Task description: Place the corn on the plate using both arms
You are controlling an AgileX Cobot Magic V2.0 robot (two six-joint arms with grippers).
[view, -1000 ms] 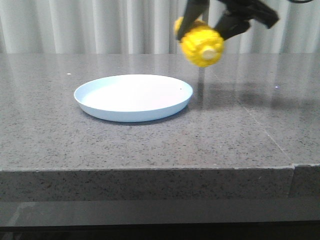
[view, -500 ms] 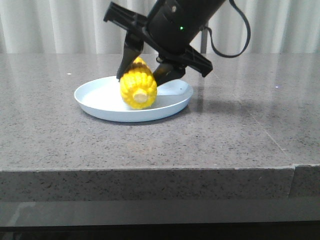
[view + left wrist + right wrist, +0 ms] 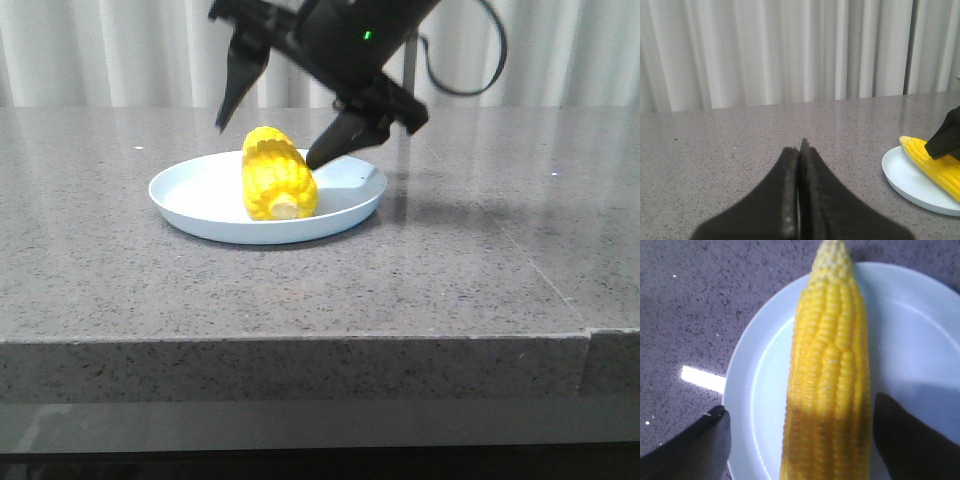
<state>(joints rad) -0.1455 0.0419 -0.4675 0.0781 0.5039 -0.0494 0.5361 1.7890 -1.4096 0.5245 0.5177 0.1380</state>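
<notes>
corn lying on plate, right hand open above it

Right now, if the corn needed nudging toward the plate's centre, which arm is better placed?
The right. Its open gripper hangs directly over the corn lying on the plate, fingers either side. The left gripper is shut and off to the side over bare table.

You've let go: the corn now lies on the plate, out of the right gripper, whose fingers have spread apart. A couple of seconds ago you were carrying it in the air, out at the plate's two o'clock.
</notes>
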